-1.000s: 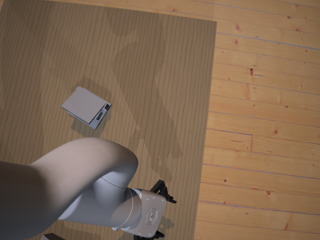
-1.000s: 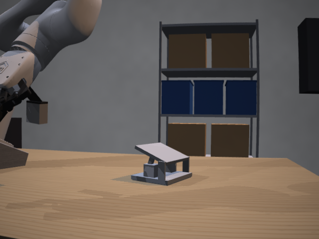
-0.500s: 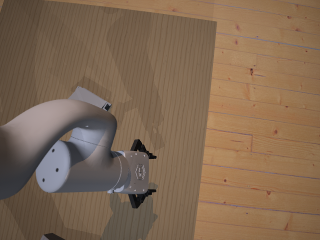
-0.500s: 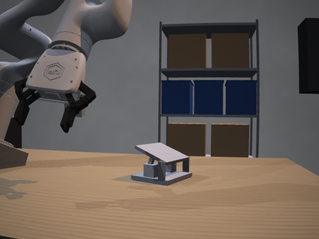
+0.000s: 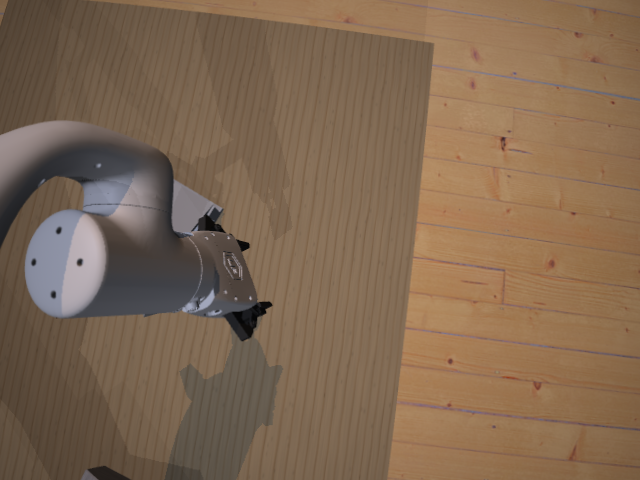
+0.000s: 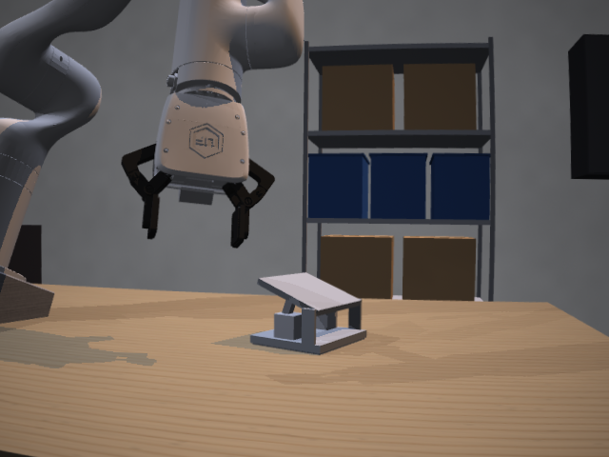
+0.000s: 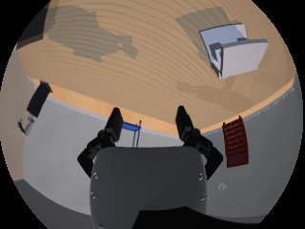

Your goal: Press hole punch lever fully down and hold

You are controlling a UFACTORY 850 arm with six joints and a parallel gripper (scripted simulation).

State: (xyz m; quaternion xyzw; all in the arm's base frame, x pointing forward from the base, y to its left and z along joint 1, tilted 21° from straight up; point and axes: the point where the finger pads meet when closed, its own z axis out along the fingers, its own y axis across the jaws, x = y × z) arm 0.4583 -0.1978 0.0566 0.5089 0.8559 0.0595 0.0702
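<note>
The grey hole punch [image 6: 308,314] stands upright on the wooden table, its flat lever [image 6: 308,289] raised and tilted up to the left. In the overhead view only a corner of the punch [image 5: 199,207] shows from under my arm. In the wrist view the punch [image 7: 232,52] lies at the upper right. My gripper [image 6: 194,233] is open and empty. It hangs in the air above and to the left of the punch, touching nothing. It also shows in the overhead view [image 5: 248,289] and the wrist view [image 7: 149,124].
A shelf rack [image 6: 398,167] with brown and blue boxes stands behind the table. The table's right edge [image 5: 410,248] borders a plank floor. The arm's base block [image 6: 22,295] sits at the table's left.
</note>
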